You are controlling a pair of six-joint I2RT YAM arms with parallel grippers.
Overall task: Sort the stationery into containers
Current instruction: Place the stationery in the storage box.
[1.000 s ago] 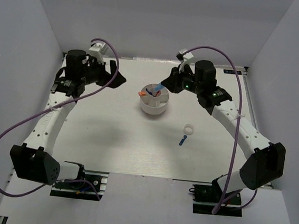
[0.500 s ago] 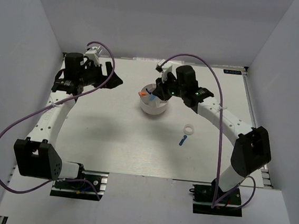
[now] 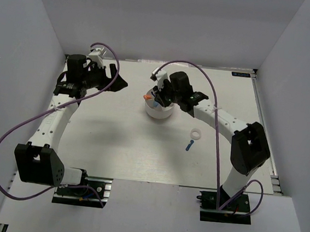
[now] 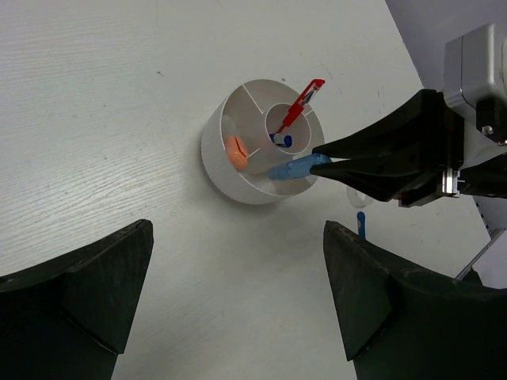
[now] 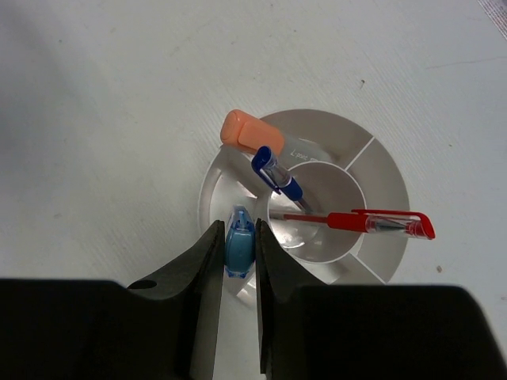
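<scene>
Tub (image 4: 215, 158) has my right gripper (image 4: 323, 158) above its edge, clamped on the light-blue piece (image 5: 238, 249), which hangs over an outer compartment. Inside, the red pen (image 5: 372, 223) and the blue pen (image 5: 277, 178) lean out of the centre well. The orange-white piece (image 5: 247, 132) stands in an outer compartment, orange end above the rim. On the table (image 3: 114, 139) near the tub lie the white ring (image 3: 196, 135) and the dark-blue piece (image 3: 189, 146), just apart. My left gripper (image 4: 238, 237) hovers off to the side, spread wide, holding nothing.
</scene>
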